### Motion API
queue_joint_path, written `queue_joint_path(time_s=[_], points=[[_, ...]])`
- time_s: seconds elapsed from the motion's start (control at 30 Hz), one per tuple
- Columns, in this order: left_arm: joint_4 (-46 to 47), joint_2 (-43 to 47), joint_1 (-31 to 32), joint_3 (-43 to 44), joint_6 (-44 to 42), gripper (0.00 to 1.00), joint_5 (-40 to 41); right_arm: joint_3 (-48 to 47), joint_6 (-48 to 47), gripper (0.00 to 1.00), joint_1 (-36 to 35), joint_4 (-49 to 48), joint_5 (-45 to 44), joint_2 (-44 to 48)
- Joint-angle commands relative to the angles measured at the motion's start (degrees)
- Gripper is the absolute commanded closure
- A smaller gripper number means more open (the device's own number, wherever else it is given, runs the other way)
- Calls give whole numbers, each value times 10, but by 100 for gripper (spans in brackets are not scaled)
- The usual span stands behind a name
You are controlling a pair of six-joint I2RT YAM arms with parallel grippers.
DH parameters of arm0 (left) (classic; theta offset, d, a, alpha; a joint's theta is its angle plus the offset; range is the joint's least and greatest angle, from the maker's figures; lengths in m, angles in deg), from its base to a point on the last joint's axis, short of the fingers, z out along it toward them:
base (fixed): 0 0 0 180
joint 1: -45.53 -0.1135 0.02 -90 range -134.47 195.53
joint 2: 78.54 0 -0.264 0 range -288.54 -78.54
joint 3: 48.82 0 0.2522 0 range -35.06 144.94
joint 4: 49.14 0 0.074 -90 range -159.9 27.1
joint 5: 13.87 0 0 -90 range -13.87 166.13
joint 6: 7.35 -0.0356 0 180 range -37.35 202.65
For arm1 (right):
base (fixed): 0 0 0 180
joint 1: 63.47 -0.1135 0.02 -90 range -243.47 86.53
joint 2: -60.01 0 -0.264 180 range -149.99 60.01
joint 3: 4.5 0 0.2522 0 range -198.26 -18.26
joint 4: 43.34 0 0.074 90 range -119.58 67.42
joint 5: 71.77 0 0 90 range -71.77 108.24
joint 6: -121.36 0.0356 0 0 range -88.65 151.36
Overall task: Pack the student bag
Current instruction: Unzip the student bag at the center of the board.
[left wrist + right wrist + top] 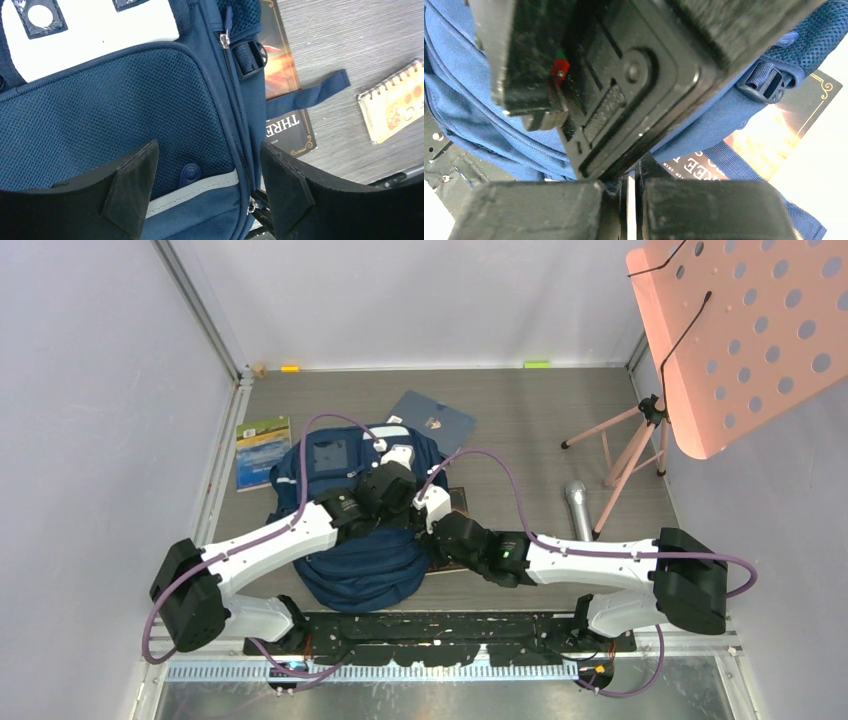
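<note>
Student bag [365, 565] contents hidden; left pincer [207, 185] released over it; right pincer [631, 197] clenched, grasp unclear.

Woven and mesh cloth student bag [100, 120], matt rough fingers [132, 185], glossy book cover [282, 70], wood-grain table [360, 40]

Reaching forward and inward with left arm [290, 535] and right arm [590, 560], ends almost meeting at centre. Holding left gripper [207, 192] pointed down with jaws spread wide, fingers [131, 187] clamped on nothing. Pressing right gripper [631, 200] jaws together, low and right beside the left wrist [350, 508]; possibly pinching something thin, view too tight to confirm.
</note>
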Motion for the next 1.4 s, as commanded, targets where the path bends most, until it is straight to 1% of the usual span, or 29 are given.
queue_joint_path(time_s=[0.0, 0.07, 0.23, 0.4, 0.47, 0.5, 0.53, 0.77, 0.93, 1.07, 1.37], points=[[-2, -22, 9, 3, 7, 24, 52, 4, 12, 99, 2, -54, -40, 18], [-18, -35, 9, 6, -4, 30, 70, 7, 13, 99, 3, -57, -44, 24], [-31, -58, 9, 11, -20, 57, 86, 16, 9, 99, 3, -65, -49, 37], [-15, -55, 9, 12, -23, 78, 81, 26, 8, 99, 3, -62, -54, 37], [-7, -52, 9, 12, -24, 90, 76, 28, 9, 99, 3, -61, -54, 37], [-1, -50, 9, 12, -24, 98, 73, 28, 8, 99, 3, -60, -54, 36], [6, -49, 9, 12, -24, 100, 71, 28, 8, 99, 3, -59, -54, 36], [78, -36, 8, 13, -26, 100, 71, 11, -5, 99, -1, -29, -41, 38], [123, -37, -1, 20, -33, 100, 79, 20, -8, 99, -30, -25, -55, 50], [159, -47, -14, 29, -32, 100, 69, 22, 0, 99, -51, -20, -70, 52], [220, -91, -42, 73, -29, 100, 35, -14, 6, 100, -85, -20, -92, 11]])
